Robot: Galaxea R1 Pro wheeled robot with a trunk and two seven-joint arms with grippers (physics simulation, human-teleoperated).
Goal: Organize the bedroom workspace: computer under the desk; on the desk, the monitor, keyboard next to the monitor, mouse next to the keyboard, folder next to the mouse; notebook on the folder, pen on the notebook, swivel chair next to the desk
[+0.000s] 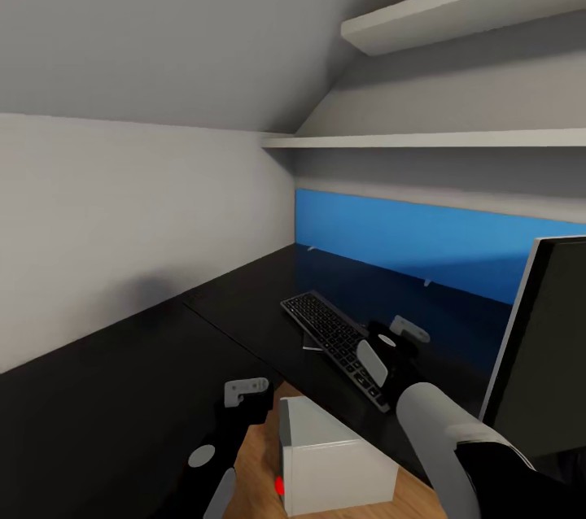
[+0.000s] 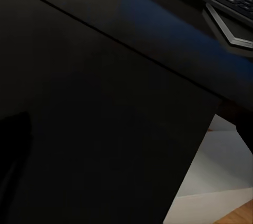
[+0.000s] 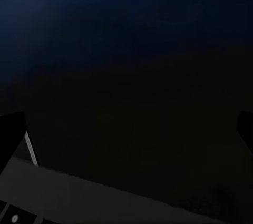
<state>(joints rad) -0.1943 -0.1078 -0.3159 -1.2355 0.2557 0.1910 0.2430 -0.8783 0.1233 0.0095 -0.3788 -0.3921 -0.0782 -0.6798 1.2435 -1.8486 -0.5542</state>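
The right pincer (image 1: 396, 340) is being held with its fingers spread and empty, just above the near end of the keyboard (image 1: 334, 334), which is lying on the desk (image 1: 122, 389) beside the monitor (image 1: 541, 340). The left pincer (image 1: 244, 393), whose state cannot be told, is being kept over the desk edge, just beside the computer (image 1: 334, 458) on the floor. The keyboard step is judged to be in hand; next, a lowering and closing onto the keyboard's edge is being called for.

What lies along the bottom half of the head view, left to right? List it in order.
Left end effector over the matt black desk top → light grey box-shaped computer tower → slim black keyboard → right end effector → wide black flat monitor.
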